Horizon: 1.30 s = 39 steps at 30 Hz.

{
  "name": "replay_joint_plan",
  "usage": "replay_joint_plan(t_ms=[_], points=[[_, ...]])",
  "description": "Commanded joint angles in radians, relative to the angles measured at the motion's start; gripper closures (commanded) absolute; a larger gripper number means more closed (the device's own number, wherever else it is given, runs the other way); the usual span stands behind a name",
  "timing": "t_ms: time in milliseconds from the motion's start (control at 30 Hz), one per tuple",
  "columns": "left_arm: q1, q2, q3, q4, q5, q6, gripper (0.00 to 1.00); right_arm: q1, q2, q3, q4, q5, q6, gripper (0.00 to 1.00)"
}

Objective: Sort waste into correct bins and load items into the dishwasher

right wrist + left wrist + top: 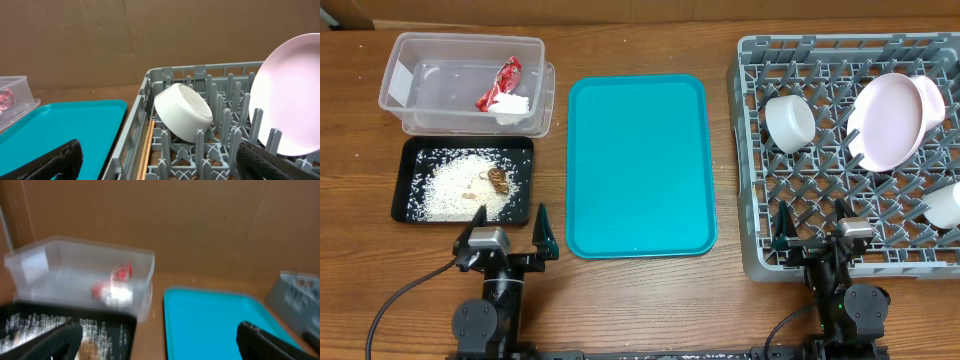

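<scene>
The red-and-white wrapper [500,88] lies in the clear tub [420,60], also in the left wrist view [117,282]. White rice [455,190] and a brown lump [499,179] lie in the black tray [415,150]. The grey rack [760,255] holds a white bowl [789,122], a pink plate [892,120], another white cup [945,205] and chopsticks [148,147] along its left wall. My left gripper [507,240] is open and empty in front of the black tray. My right gripper [813,235] is open and empty over the rack's front edge.
A bare teal serving tray [638,165] lies between the bins and the rack. A brown cardboard wall [100,40] stands behind the table. Cables run from both grippers at the front edge.
</scene>
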<state>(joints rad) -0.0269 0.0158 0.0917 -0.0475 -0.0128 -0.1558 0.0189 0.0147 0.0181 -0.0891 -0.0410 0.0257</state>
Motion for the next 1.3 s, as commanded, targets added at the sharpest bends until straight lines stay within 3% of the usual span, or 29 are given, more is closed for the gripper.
replay_joint_plan(t_ms=[0, 200, 1267], points=[[-0.007, -0.012, -0.089, 0.123, -0.012, 0.079, 0.0, -0.008, -0.012, -0.01, 0.008, 0.002, -0.004, 0.0], [-0.006, -0.012, -0.087, -0.037, -0.012, 0.09, 0.0, -0.008, -0.012, -0.01, 0.008, 0.002, -0.004, 0.0], [-0.006, -0.011, -0.087, -0.027, -0.013, 0.089, 0.0, -0.008, -0.012, -0.01, 0.008, 0.002, -0.004, 0.0]])
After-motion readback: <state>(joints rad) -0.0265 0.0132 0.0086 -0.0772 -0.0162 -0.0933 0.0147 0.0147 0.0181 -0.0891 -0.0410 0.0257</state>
